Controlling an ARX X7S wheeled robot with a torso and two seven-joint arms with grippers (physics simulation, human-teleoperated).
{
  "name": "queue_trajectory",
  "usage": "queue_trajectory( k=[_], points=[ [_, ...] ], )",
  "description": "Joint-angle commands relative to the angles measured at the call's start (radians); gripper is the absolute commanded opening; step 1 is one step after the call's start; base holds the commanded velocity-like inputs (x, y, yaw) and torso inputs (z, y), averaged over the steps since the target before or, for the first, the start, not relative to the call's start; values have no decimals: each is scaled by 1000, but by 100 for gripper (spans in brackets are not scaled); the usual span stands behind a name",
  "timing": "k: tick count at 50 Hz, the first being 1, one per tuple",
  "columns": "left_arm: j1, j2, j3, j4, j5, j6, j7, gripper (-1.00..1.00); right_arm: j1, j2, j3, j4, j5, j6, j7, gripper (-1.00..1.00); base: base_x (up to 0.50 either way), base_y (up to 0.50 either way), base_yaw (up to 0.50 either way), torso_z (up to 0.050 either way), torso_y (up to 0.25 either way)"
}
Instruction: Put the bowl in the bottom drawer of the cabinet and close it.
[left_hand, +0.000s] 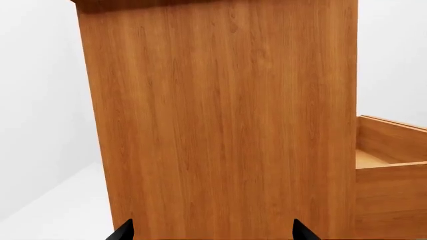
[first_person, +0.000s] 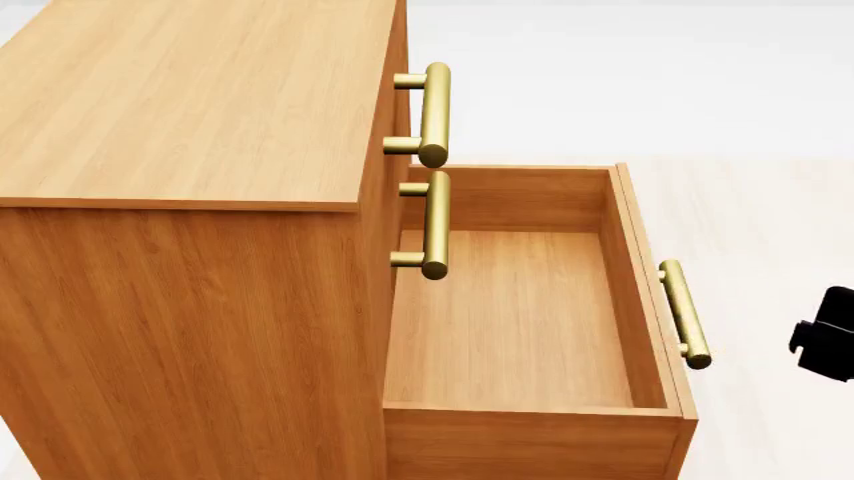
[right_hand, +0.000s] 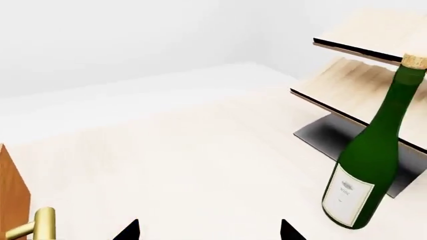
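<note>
**Pale floor, tall cabinet, bottom drawer drawn out**

A pale, whitish wood-look floor (first_person: 774, 200) and plain white walls are seen in all three views. Most of the head view is filled by the honey-brown cabinet (first_person: 187, 100), looked down on from above its top. The bottom drawer (first_person: 514, 320) is pulled well out from the cabinet's front and its inside is shown bare; the bowl is not seen in any view. The drawer's brass bar handle (first_person: 683, 313) lies along its front edge, and the two upper handles (first_person: 435, 113) sit one above the other on the closed drawers.

In the right wrist view a pale slanted rack (right_hand: 360, 85) is seen, with a green bottle (right_hand: 373, 160), corked and white-labelled, standing in front of it.

The left gripper (left_hand: 212, 234) is faced at the cabinet's side panel, its black fingertips spread apart with nothing between them. The right gripper (right_hand: 208, 231) is likewise held apart over the floor, beside the drawer handle.
</note>
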Motion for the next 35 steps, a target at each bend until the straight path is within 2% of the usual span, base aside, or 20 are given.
queue_trajectory(
  k=[1, 35],
  points=[
    [-3, -1, 4, -3, -1, 0, -4, 100, -14, 4, 46, 39, -9, -26, 25, 100, 0, 0, 0, 0, 0],
    [-4, -10, 10, 5, -2, -7, -19, 100, -28, -2, 178, 175, -73, -124, 166, 100, 0, 0, 0, 0, 0]
  ],
)
